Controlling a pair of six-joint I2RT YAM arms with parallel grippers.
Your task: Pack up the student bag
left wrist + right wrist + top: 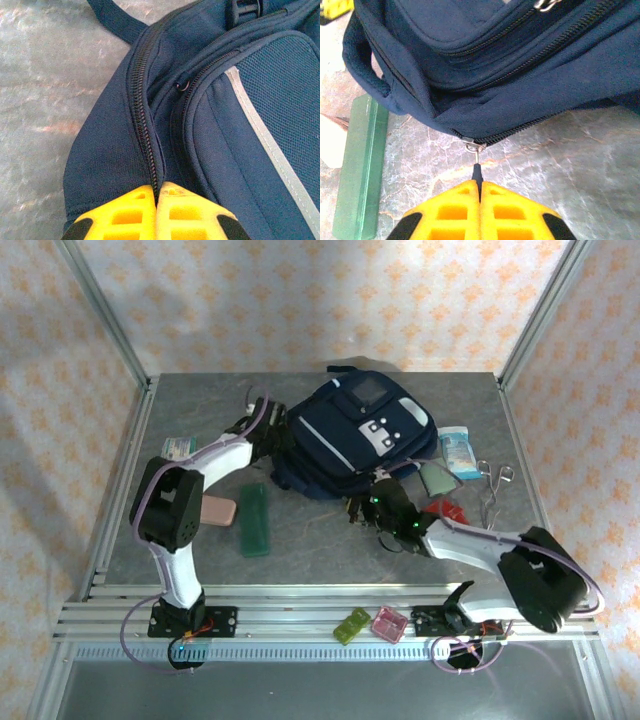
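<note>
- The student bag (350, 435) is lying flat on the grey table (300, 540), towards the far middle, with its front pockets and light stripe facing up.
- The left gripper (262, 432) is reaching in at the bag's left edge.
- In the left wrist view its yellow fingers (125, 215) are pressing tightly together right at the bag's main zip line (145, 125). The zip teeth are running into the seam between them, so they seem to be pinching the fabric there, though the contact itself is sitting at the very edge of the frame.
- The right gripper (368, 502) is sitting at the bag's near edge.
- In the right wrist view its fingers (515, 215) are squeezing shut on a thin dark zip pull (477, 174), which is hanging from a metal slider (474, 146) on the bag's lowest zip.
- A long green case (255, 520) is lying on the table just near of the bag's left corner, with a pink block (220, 510) beside it on the left.
- A blue-and-white packet (460, 450) and a metal scissor-like tool (493, 485) are lying to the right of the bag.
- A small green box (352, 625) and a small pink box (388, 622) are resting on the near rail between the arm bases.
</note>
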